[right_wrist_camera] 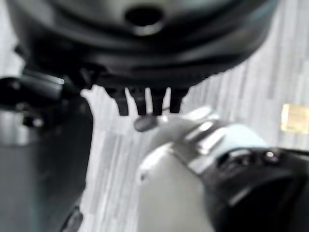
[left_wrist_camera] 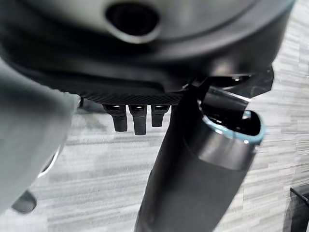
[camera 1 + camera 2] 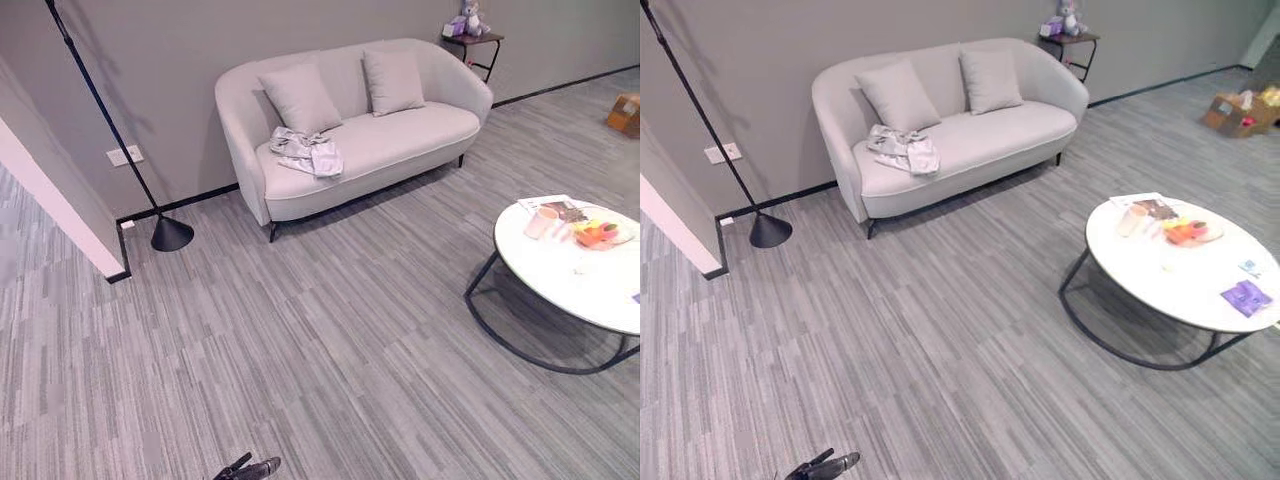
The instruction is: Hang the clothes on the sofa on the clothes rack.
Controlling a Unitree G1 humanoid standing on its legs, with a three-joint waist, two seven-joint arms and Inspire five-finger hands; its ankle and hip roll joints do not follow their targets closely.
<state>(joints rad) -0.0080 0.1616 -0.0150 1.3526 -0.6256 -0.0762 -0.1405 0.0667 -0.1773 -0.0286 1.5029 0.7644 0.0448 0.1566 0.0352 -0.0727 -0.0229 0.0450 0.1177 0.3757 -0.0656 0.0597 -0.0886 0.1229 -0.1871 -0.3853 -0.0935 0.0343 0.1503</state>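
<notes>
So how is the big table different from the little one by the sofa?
The round table has a wide white top; the side table has a small dark one. The round table holds a cup and a plate; the side table holds a purple toy. Both stand on thin black legs.

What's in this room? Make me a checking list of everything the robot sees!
Surface: grey striped carpet floor.
Job's things: crumpled pale grey clothes lying on the seat of the light grey sofa, beside a cushion.
Clutter: round white table carrying a pale cup, a magazine and orange food.
Hands: left hand and right hand open, holding nothing.
Cables: nothing seen.
Surroundings: grey wall, black pole on a cone base, cardboard box.
</notes>
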